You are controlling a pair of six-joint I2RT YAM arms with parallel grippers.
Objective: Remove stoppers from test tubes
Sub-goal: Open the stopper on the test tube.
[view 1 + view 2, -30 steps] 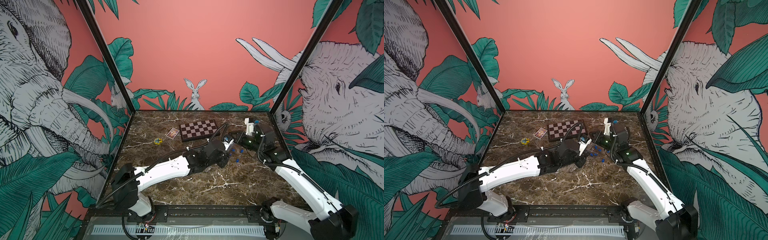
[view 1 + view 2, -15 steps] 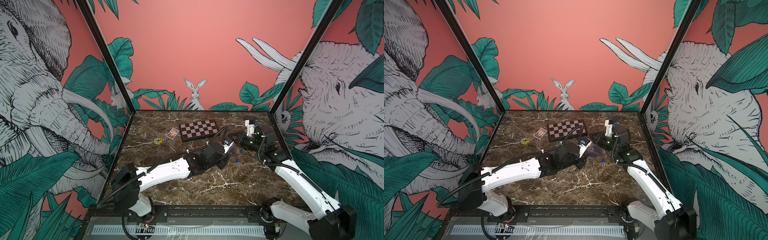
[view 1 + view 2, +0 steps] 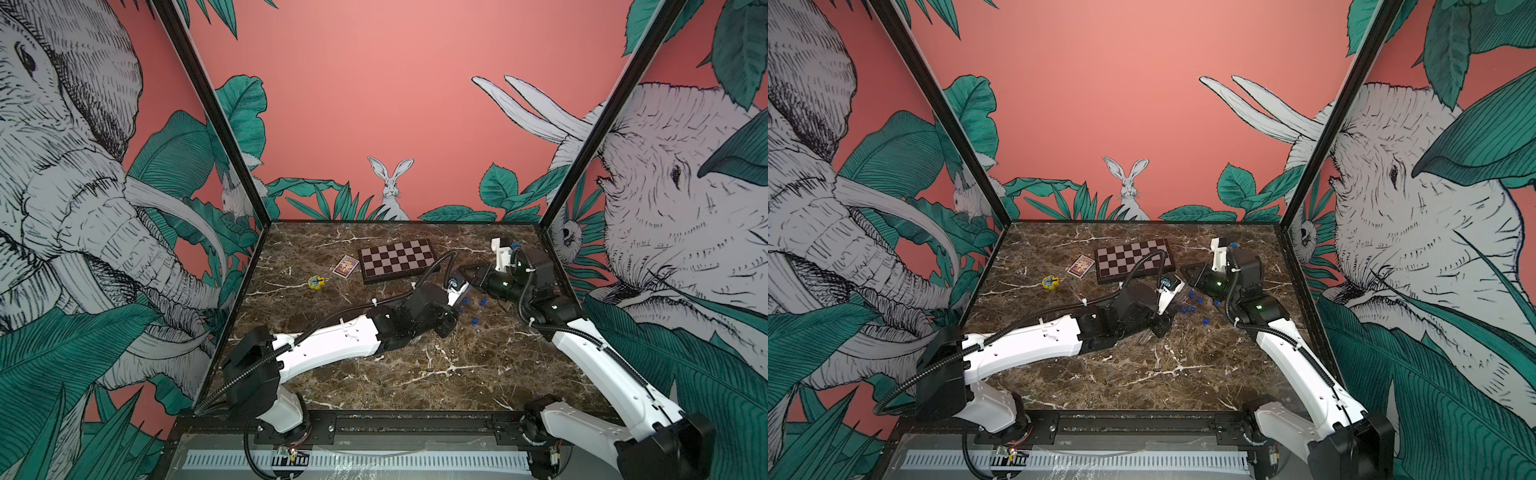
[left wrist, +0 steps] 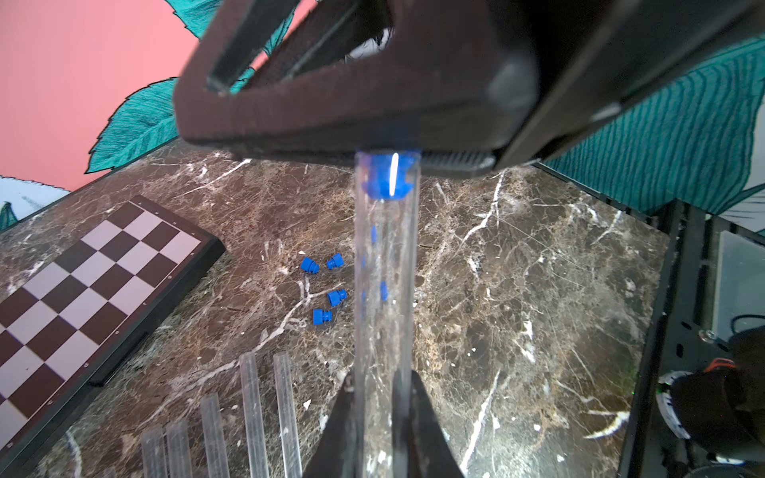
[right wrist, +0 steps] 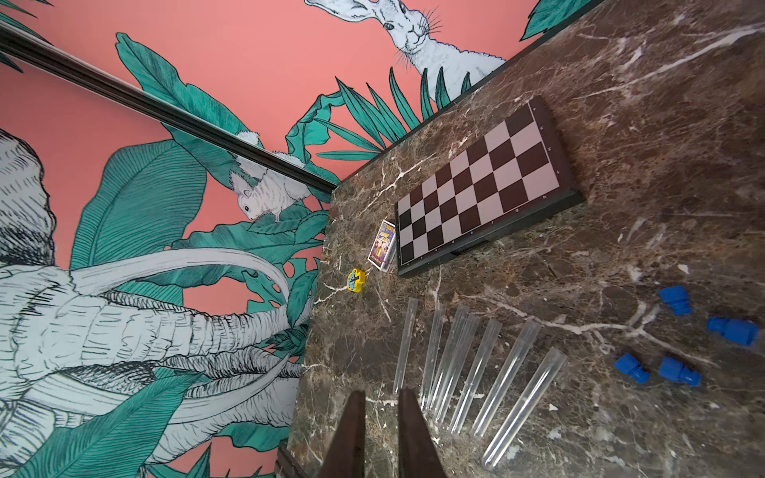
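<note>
In the left wrist view my left gripper point(image 4: 381, 378) is shut on a clear test tube point(image 4: 385, 289) that points away from it. A blue stopper point(image 4: 387, 180) plugs the tube's far end. My right gripper point(image 3: 467, 274) is shut on the stopper's head, which its dark fingers point(image 4: 331, 111) hide. The right wrist view shows only its fingertips point(image 5: 410, 418), a little apart with nothing between them. Several loose blue stoppers point(image 5: 675, 299) lie on the marble. Several unstoppered tubes point(image 5: 476, 372) lie side by side beneath my left arm.
A chessboard point(image 3: 397, 259) lies at the back middle. A small card box point(image 3: 345, 266) and a yellow-and-blue toy point(image 3: 316, 281) lie to its left. The enclosure walls stand close on the right behind my right arm point(image 3: 582, 332).
My right gripper has stayed at the stoppered end of the tube that my left gripper holds. The left arm has barely shifted.
</note>
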